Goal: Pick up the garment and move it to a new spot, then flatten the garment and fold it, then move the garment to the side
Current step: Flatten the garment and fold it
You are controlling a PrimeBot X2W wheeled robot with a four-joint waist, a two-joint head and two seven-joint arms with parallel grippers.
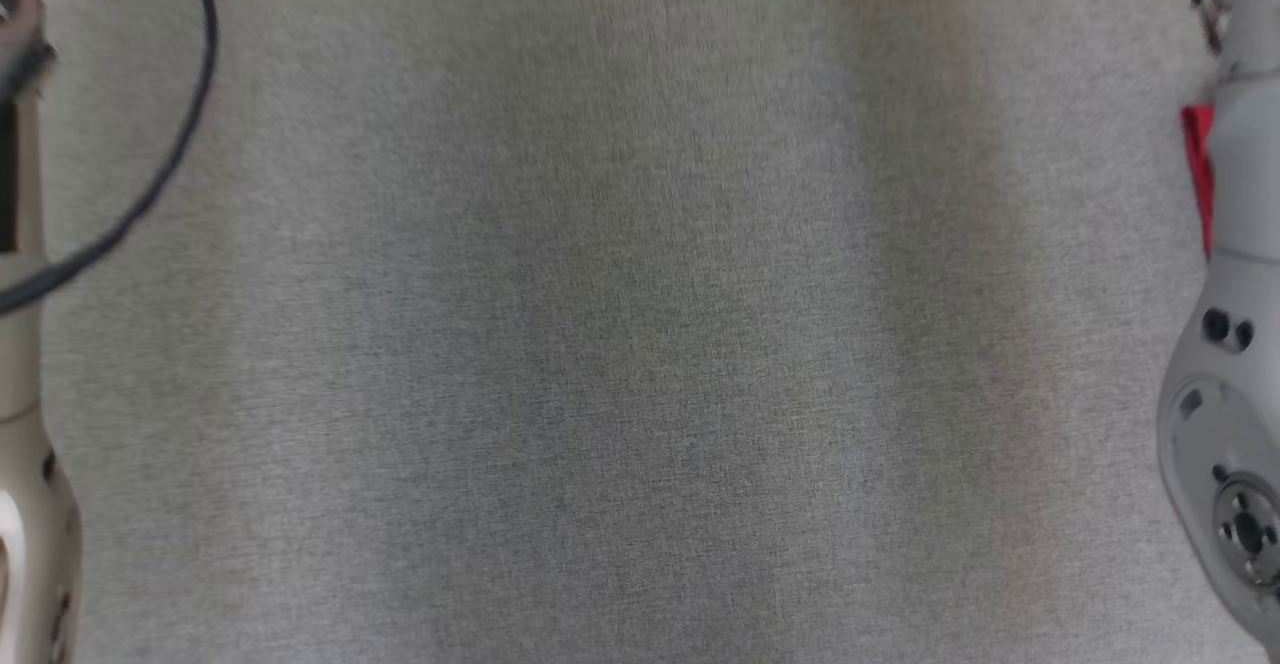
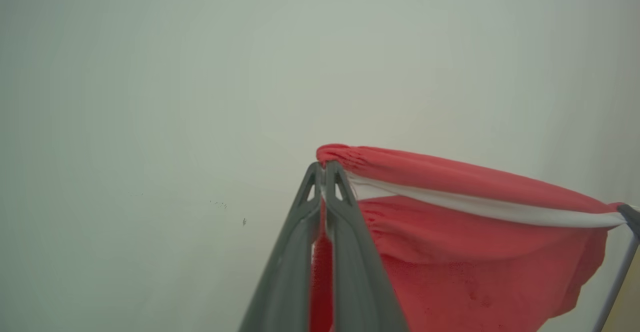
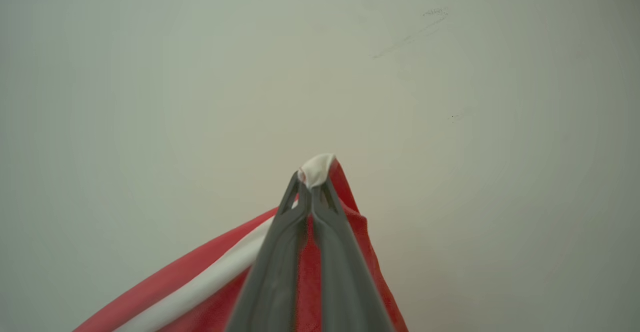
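Note:
The garment (image 2: 450,232) is red cloth with a white band along its edge. My left gripper (image 2: 324,169) is shut on one gathered end of that edge. My right gripper (image 3: 311,179) is shut on the other end, where a white tip (image 3: 317,168) pokes out between the fingers. The edge is stretched taut between the two grippers, and the other gripper's finger (image 2: 631,218) shows at the far right of the left wrist view. The cloth hangs below both grippers against a plain pale background. In the head view a sliver of another red thing (image 1: 1197,169) shows behind my right arm (image 1: 1230,344).
The grey fabric-covered table (image 1: 640,344) spreads across the head view. My left arm (image 1: 25,444) and a black cable (image 1: 170,154) run along the left edge.

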